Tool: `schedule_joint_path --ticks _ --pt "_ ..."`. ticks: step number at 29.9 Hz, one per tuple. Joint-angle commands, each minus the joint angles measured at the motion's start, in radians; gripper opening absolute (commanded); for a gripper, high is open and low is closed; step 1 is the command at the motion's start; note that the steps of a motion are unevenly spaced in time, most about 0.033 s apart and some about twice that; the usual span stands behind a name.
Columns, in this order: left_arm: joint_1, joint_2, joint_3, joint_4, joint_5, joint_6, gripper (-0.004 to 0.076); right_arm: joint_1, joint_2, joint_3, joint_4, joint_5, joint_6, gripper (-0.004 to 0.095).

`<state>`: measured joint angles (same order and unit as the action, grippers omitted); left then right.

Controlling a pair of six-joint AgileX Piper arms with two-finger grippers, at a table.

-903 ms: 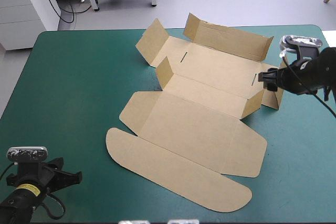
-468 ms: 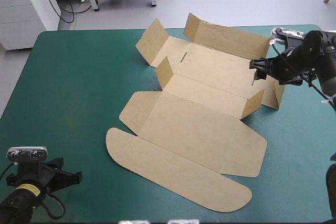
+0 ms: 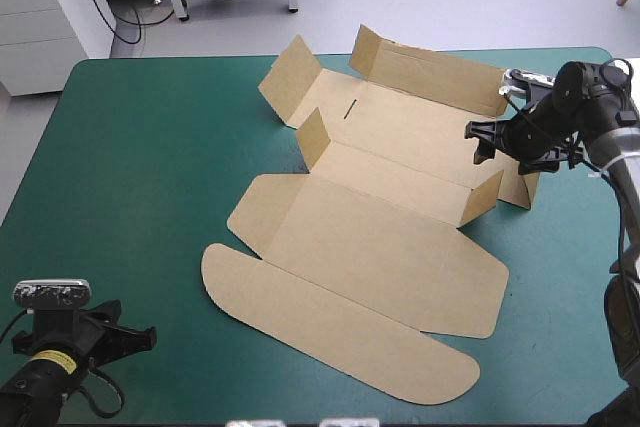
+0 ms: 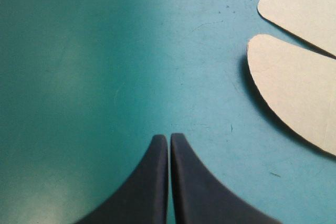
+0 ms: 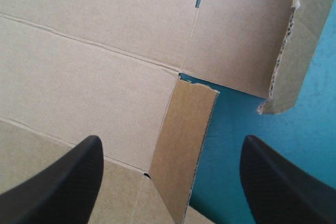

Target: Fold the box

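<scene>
right end effector [image 3: 482, 140] wide open, empty, over box [image 3: 380, 207], right-end flap [image 5: 184, 145] between fingers | left end effector [image 4: 169, 139] closed, empty, well apart | right nearer

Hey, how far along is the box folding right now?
Early on. Done: several short flaps at the far side of the box stand up. In hand: the right gripper, open, hovers over the box's right end, at an upright flap. The left gripper is shut over bare teal-green cover, apart from the rounded flap. Left: the long panels and rounded flap lie flat, so walls need raising and tucking.
</scene>
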<state>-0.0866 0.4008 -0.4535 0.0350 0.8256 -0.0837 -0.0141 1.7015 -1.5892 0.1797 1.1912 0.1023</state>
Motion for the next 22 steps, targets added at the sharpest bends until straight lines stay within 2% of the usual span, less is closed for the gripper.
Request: schedule_joint_path --ticks 1,4,8,15,22 --pt "0.000 0.008 -0.025 -0.004 -0.061 -0.006 -0.0008 -0.002 -0.037 0.026 0.003 -0.022 0.000 0.0668" --pt "0.000 0.008 -0.025 -0.004 -0.061 -0.006 -0.0008 -0.002 -0.037 0.097 -0.019 -0.058 0.000 0.0659" --pt "0.000 0.008 -0.025 -0.004 -0.061 -0.006 -0.0008 -0.002 -0.031 0.117 0.044 -0.128 0.000 0.0592" --pt "0.000 0.008 -0.025 -0.004 -0.061 -0.006 -0.0008 -0.002 0.026 0.118 0.060 -0.097 0.000 0.0486" --pt "0.000 0.008 -0.025 -0.004 -0.061 -0.006 -0.0008 -0.002 0.070 0.118 0.089 -0.091 -0.017 0.0461"
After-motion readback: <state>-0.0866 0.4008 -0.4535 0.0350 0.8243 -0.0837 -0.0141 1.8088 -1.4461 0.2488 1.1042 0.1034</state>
